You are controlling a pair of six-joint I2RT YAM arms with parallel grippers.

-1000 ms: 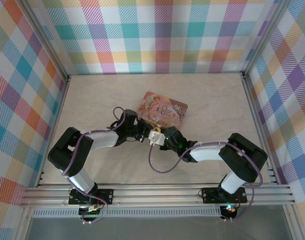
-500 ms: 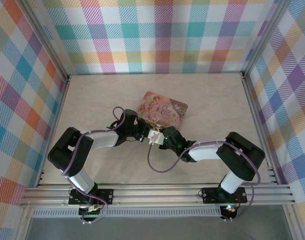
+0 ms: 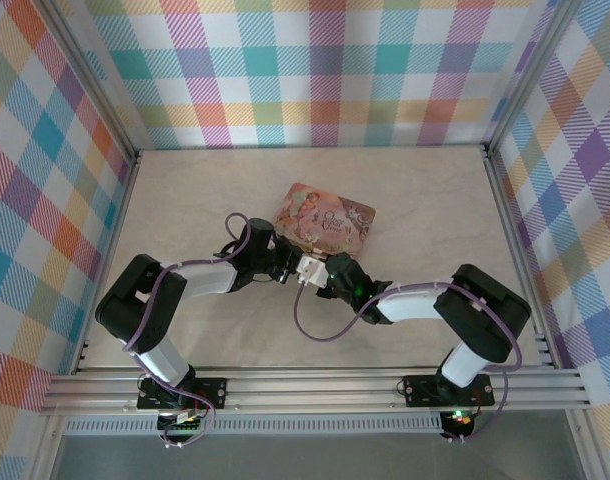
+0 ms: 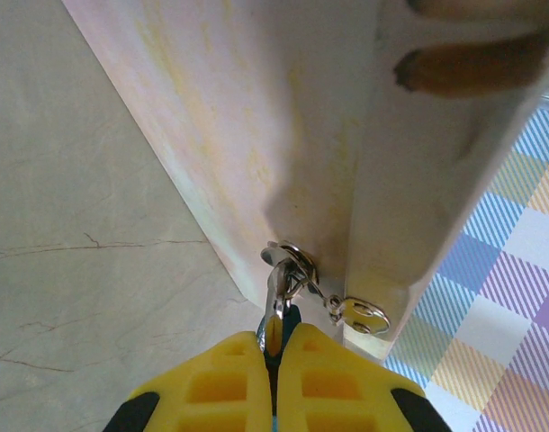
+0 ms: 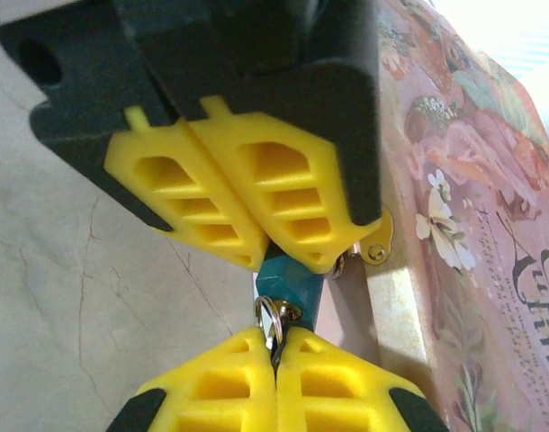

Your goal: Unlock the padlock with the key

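Both arms met just beside the front edge of the tin box point(image 3: 325, 220) on the desk point(image 3: 185, 190). The left fingers point(image 5: 283, 193) were pinched shut on the blue padlock point(image 5: 288, 274), held close against that edge of the tin box. The right fingers point(image 5: 333, 382) were closed tight on a silvery key ring point(image 5: 269, 317) at the padlock's free end. The key itself could not be made out, so whether its blade sat in the keyhole was unclear.

The step in hand looked like seating the key. The next move would likely call for a slight push in line with the padlock, then an opening of the left fingers while the right grip held firm.

Against a second before, the right wrist had edged slightly toward the tin box. The left arm and the tin box lay unchanged.
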